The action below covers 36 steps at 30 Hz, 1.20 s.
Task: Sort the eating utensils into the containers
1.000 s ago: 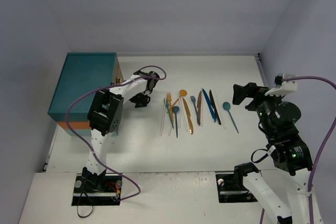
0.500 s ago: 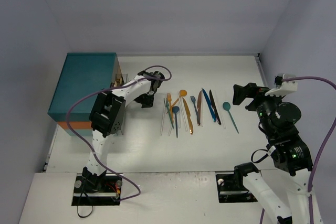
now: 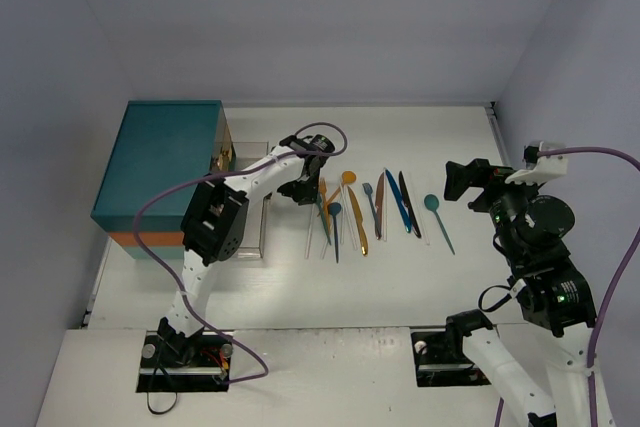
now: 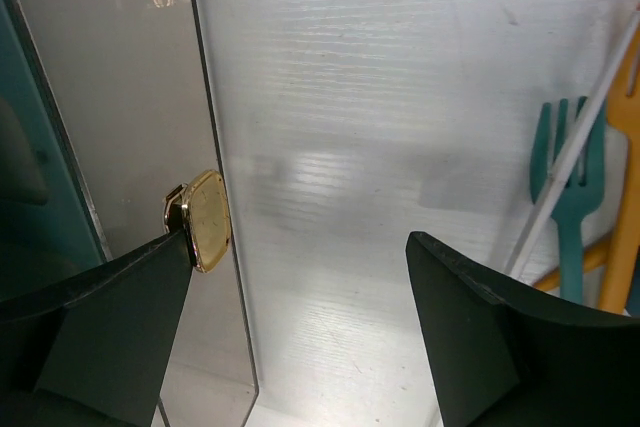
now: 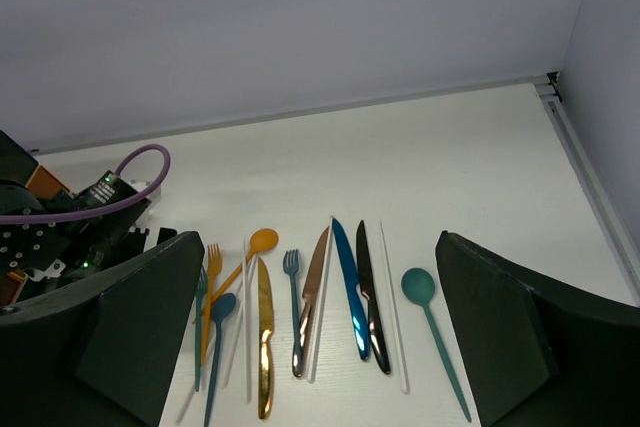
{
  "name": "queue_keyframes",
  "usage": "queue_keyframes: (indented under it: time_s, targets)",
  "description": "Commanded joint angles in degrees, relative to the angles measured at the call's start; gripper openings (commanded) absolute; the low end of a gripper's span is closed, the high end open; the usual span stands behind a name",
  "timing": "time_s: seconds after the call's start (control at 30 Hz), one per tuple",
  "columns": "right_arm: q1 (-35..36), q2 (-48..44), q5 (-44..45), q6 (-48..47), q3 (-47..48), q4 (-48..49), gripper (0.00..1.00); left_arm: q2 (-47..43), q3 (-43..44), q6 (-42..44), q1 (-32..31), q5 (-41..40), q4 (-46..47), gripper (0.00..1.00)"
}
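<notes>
Action at the left edge of the tabletop (image 3: 430,287): the teal chest (image 3: 160,152) sits there with a clear drawer (image 3: 265,232) standing out from its front toward the middle. The left gripper (image 3: 300,190) hangs just past that drawer, between it and the row of utensils (image 3: 360,207), jaws spread wide and pulling the drawer open. Wrist view backs it up: the gold handle (image 4: 203,222) on the drawer front sits right by one finger (image 4: 100,337), with bare tabletop showing between the jaws. Just off the other finger lies a teal fork (image 4: 568,237) with a pale chopstick (image 4: 530,227) crossing its tines. The utensils lie side by side on the middle of the tabletop: orange spoon (image 3: 347,178), gold knife (image 3: 357,225), brown knife (image 3: 379,205), blue knife (image 3: 398,199), dark knife (image 3: 409,205). A teal spoon (image 3: 433,205) lies a little apart toward the right edge. Beside it hovers the right gripper (image 3: 455,179), jaws at full stretch, nothing in them.
</notes>
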Motion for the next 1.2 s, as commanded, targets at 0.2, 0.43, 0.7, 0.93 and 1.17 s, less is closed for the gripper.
queue_keyframes:
  time_s: [0.2, 0.43, 0.7, 0.93, 1.17]
  targets:
    - [0.4, 0.1, 0.9, -0.5, 0.4, 3.3, 1.00, 1.7, 4.9, -7.2, -5.1, 9.6, 2.3, 0.82]
    - [0.4, -0.2, 0.8, -0.5, 0.3, 3.3, 1.00, 1.9, 6.2, -8.0, -6.0, 10.8, 2.3, 0.82]
    - [0.4, -0.4, 0.6, -0.5, 0.4, 3.2, 1.00, 2.4, 7.5, -8.5, -6.2, 12.4, 2.3, 0.82]
    - [0.4, -0.4, 0.5, -0.5, 0.4, 3.2, 1.00, 3.6, 10.7, -8.6, -6.2, 12.7, 2.1, 0.82]
    - [0.4, -0.5, 0.5, -0.8, 0.7, 3.1, 1.00, 4.2, 12.5, -8.8, -6.0, 13.3, 2.0, 0.82]
